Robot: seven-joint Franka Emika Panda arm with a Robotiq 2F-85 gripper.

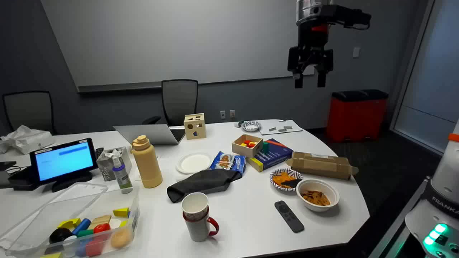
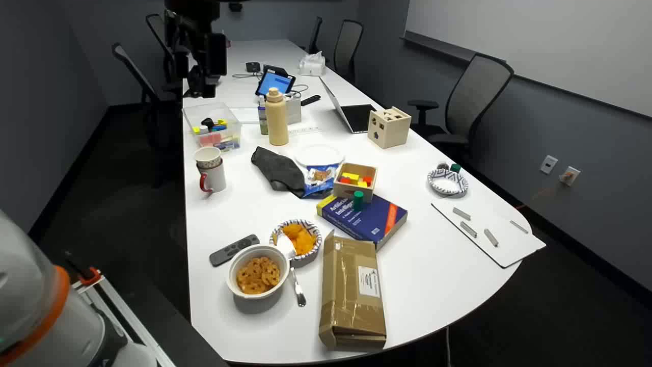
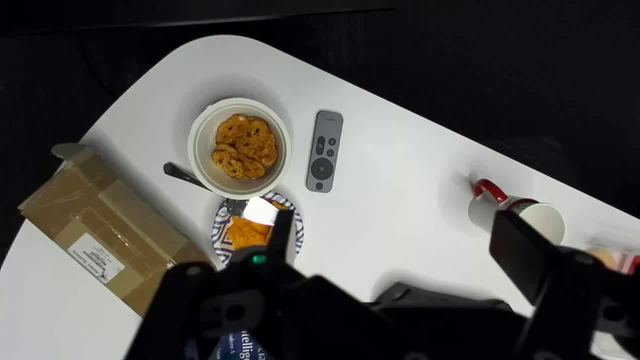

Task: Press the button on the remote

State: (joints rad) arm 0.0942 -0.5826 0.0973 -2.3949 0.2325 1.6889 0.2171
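Observation:
The remote lies flat on the white table in both exterior views [image 1: 289, 216] [image 2: 235, 250], next to a white bowl. In the wrist view the remote [image 3: 325, 151] is grey with dark buttons, and its large round button [image 3: 321, 169] sits toward the end nearer my gripper. My gripper is high above the table in both exterior views [image 1: 310, 81] [image 2: 197, 76], apart from the remote. In the wrist view my gripper [image 3: 395, 235] has its fingers wide apart with nothing between them. The remote is uncovered.
A white bowl of crackers [image 3: 239, 148] and a patterned bowl of orange chips [image 2: 300, 239] stand beside the remote. A mug with a red handle [image 1: 199, 224], a dark cloth [image 1: 204, 182], a cardboard box [image 2: 351, 290] and a book [image 2: 362, 219] are nearby. A tall bottle [image 1: 147, 161] stands farther off.

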